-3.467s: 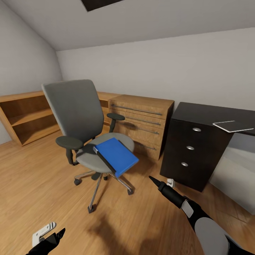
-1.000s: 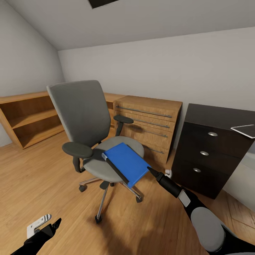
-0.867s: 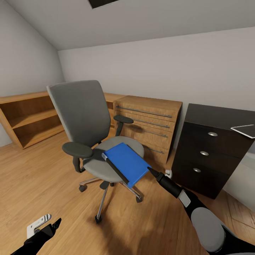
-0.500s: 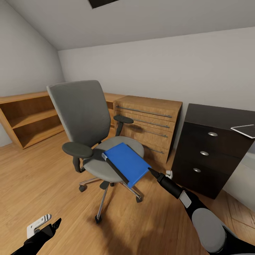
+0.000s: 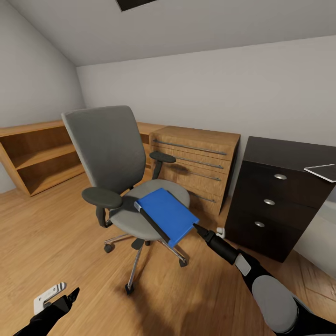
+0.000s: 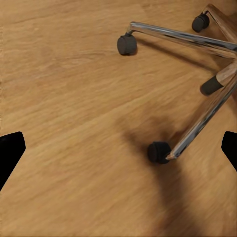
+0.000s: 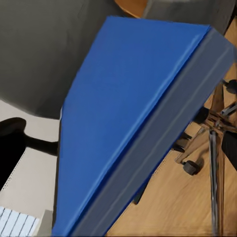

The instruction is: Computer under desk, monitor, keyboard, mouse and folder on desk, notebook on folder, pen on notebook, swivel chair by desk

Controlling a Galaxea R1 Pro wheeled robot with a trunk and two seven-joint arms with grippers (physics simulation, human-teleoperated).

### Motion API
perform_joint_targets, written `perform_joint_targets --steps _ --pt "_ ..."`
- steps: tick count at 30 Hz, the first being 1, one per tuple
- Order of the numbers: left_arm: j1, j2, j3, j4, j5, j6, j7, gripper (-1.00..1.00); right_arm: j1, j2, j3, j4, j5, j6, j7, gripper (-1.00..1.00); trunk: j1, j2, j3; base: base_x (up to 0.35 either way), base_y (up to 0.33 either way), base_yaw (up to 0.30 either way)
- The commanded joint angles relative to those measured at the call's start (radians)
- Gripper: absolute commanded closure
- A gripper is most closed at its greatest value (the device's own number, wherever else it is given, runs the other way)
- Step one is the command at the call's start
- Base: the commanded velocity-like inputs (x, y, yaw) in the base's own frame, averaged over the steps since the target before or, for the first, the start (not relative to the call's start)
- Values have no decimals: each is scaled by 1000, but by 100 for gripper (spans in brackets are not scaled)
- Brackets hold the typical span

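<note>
Overhanging the swivel chair, the folder's corner meets the spread right gripper.

I see a light wooden drawer chest against the grey wall, just beside an open wooden shelf unit at the far left; a small white piece is part of my gripper.

The blue folder lies flat on the swivel chair seat, one corner overhanging. The chair stands on the light wood floor. A notebook rests on the black tabletop.
</note>
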Motion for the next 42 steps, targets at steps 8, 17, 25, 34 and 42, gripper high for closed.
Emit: perform_joint_targets --steps 8,17,25,34,42 --pt "0 -1 9 -1 5 6 -2 -100 -1 -11 -9 2 -3 129 -4 -100 0 0 -1 0 0 0" --pt "0 -1 11 -1 5 6 -2 -100 -1 -17 -9 3 -24 171 -6 -100 0 0 -1 0 0 0" --pt "0 -1 11 -1 5 5 -1 -100 -1 -17 -9 4 -27 200 -6 -100 3 -2 -24 0 0 0" --pt "0 -1 12 -1 5 5 -1 -100 -1 -16 -9 4 -28 200 -4 -100 6 -3 -51 0 0 0" --pt "0 -1 12 -1 5 6 -1 -100 -1 -10 -8 4 -29 198 -3 -100 6 -3 -51 0 0 0"
